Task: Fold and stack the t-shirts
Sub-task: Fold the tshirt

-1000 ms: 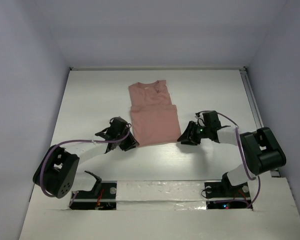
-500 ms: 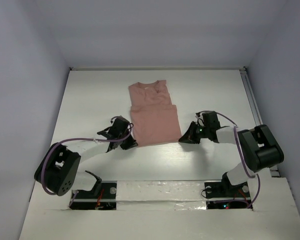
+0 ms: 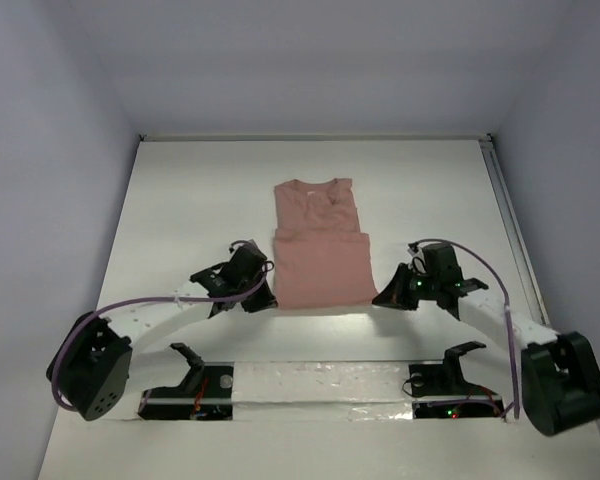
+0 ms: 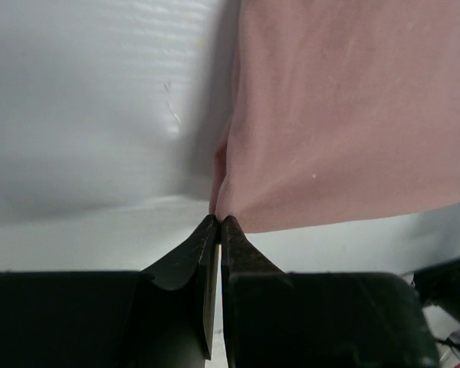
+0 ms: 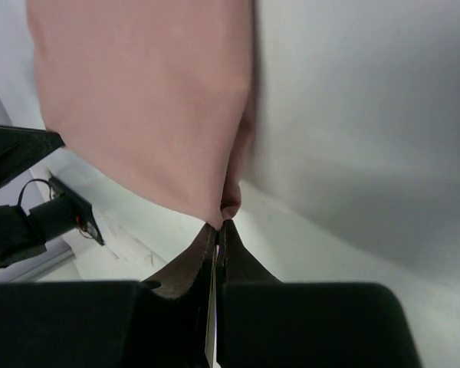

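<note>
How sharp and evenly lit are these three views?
Top external: sharp, even light, t-shirt crisp. Left wrist: left claw a nearly black silhouette, soft shadow beside the cloth. Right wrist: right claw equally dark, fabric slightly soft.

We saw a white surface (image 3: 190, 200) reaching from the near edge back to the far wall. Pale lavender-grey walls (image 3: 310, 60) closed it in on the left, far and right sides. A thin metal rail (image 3: 502, 195) ran along its right edge. A scuffed white board (image 3: 320, 378) lay across the near edge.
</note>
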`<state>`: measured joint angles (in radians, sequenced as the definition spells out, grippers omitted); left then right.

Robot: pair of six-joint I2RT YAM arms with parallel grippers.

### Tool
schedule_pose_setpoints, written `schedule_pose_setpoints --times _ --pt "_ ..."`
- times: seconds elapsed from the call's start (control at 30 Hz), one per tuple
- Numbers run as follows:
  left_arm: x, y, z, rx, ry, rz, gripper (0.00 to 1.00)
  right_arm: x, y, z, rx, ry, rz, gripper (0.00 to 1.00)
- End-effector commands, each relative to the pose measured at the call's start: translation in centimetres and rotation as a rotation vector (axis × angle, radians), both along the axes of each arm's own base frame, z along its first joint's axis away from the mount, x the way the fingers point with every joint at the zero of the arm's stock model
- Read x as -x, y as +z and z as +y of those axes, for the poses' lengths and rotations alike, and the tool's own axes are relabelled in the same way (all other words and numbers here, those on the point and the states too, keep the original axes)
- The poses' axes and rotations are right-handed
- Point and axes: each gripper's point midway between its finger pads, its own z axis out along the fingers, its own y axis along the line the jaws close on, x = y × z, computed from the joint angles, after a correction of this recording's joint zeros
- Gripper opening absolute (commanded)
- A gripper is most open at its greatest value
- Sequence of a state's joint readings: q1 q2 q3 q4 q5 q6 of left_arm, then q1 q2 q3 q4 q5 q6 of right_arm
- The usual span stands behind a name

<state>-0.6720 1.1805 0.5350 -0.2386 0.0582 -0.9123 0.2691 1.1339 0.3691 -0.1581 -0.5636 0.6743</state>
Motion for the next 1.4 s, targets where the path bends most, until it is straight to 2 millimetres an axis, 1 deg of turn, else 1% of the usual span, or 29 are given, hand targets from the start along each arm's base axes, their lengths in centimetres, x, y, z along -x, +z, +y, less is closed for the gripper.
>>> schedule_pose_setpoints --times 0.0,0.13,0.2,0.27,0.33,0.37,0.4,0.43,0.47,0.53,0.57,0.63,0.7,0.73,0.77,0.8,0.87,0.9,0.93,0.97,1.0,1.03,1.07,1.1,1.13,1.2,1.23,1.33,1.37 --pt "1.1 2.5 0.8 -0.02 0.007 -0.001 0.0 0.9 2.6 -1.2 0.057 -0.022 -0.008 0.0" --pt "-1.1 6.9 0.3 -0.011 0.034 -0.101 0.0 -3.0 7.1 -1.8 0.132 -0.059 -0.129 0.0" --pt "-3.9 11.0 0.0 -0.014 0.053 -0.199 0.0 -5.5 7.8 -1.9 0.174 -0.063 -0.165 0.0" --pt "-6.9 14.1 -0.7 -0.009 0.072 -0.271 0.0 -8.9 10.7 -1.9 0.189 -0.072 -0.251 0.0" --pt "-10.2 14.7 -0.2 -0.036 0.089 -0.304 0.0 -13.0 12.6 -1.8 0.193 -0.092 -0.306 0.0" --pt "-11.9 16.6 -0.5 -0.02 0.096 -0.346 0.0 -14.4 13.0 -1.8 0.194 -0.09 -0.318 0.0" --pt "-13.7 15.9 -0.6 -0.046 0.102 -0.342 0.0 -16.0 11.6 -1.6 0.196 -0.08 -0.278 0.0" --pt "-15.3 16.0 0.2 -0.069 0.115 -0.354 0.0 -18.3 14.0 -1.4 0.175 -0.086 -0.325 0.0" --pt "-17.0 17.7 -0.1 -0.047 0.118 -0.39 0.0 -19.5 14.1 -1.4 0.174 -0.094 -0.321 0.0" --pt "-20.1 16.8 0.2 -0.073 0.136 -0.385 0.0 -22.1 13.0 -0.8 0.169 -0.094 -0.298 0.0" --pt "-21.7 18.2 0.2 -0.071 0.139 -0.419 0.0 -24.0 14.7 -0.6 0.159 -0.112 -0.343 0.0" --pt "-24.3 16.6 0.1 -0.093 0.134 -0.395 0.0 -26.6 14.6 -0.8 0.173 -0.131 -0.352 0.0" --pt "-27.2 17.5 0.3 -0.091 0.147 -0.428 0.0 -29.6 13.8 -0.2 0.177 -0.12 -0.333 0.0" --pt "-28.5 14.9 0.1 -0.113 0.143 -0.379 0.0 -30.7 13.5 -0.2 0.187 -0.122 -0.338 0.0" --pt "-29.9 15.8 -0.4 -0.103 0.144 -0.404 0.0 -31.7 12.9 -0.2 0.2 -0.126 -0.34 0.0" --pt "-31.3 13.3 -0.1 -0.13 0.155 -0.369 0.0 -33.6 11.9 -0.5 0.207 -0.137 -0.327 0.0" --pt "-33.3 13.1 -0.4 -0.12 0.163 -0.376 0.0 -35.3 10.7 -0.6 0.202 -0.139 -0.318 0.0" --pt "-34.2 11.0 -0.1 -0.137 0.181 -0.344 0.0 -36.8 10.0 -0.4 0.198 -0.14 -0.324 0.0" --pt "-35.3 9.9 0.1 -0.135 0.195 -0.335 0.0 -37.3 7.4 -0.2 0.205 -0.13 -0.274 0.03" --pt "-35.7 10.7 0.0 -0.128 0.197 -0.352 0.0 -38.2 9.2 -0.1 0.195 -0.134 -0.32 0.03" --pt "-36.0 9.0 -0.4 -0.125 0.191 -0.32 0.0 -38.1 5.6 -0.1 0.216 -0.123 -0.229 0.11" --pt "-36.3 8.4 -0.6 -0.125 0.19 -0.311 0.0 -39.6 7.0 0.0 0.213 -0.133 -0.268 0.17" --pt "-37.2 9.4 -0.8 -0.12 0.192 -0.334 0.05 -39.9 6.3 0.0 0.218 -0.134 -0.256 0.27" --pt "-37.5 8.0 -0.1 -0.148 0.203 -0.305 0.25 -40.1 6.0 0.2 0.212 -0.132 -0.25 0.44" --pt "-37.8 8.1 0.0 -0.158 0.205 -0.308 0.35 -40.3 6.2 0.3 0.207 -0.132 -0.257 0.48" --pt "-38.8 10.6 0.5 -0.135 0.227 -0.362 0.59 -40.6 7.4 0.2 0.202 -0.142 -0.29 0.64" --pt "-39.1 11.7 1.0 -0.123 0.237 -0.385 0.64 -40.6 8.2 0.3 0.196 -0.142 -0.306 0.66" --pt "-38.8 16.2 1.3 -0.095 0.249 -0.465 0.66 -39.3 11.1 0.6 0.16 -0.135 -0.344 0.66" --pt "-37.7 15.4 0.4 -0.085 0.233 -0.444 0.65 -37.2 11.1 0.9 0.153 -0.129 -0.318 0.62"
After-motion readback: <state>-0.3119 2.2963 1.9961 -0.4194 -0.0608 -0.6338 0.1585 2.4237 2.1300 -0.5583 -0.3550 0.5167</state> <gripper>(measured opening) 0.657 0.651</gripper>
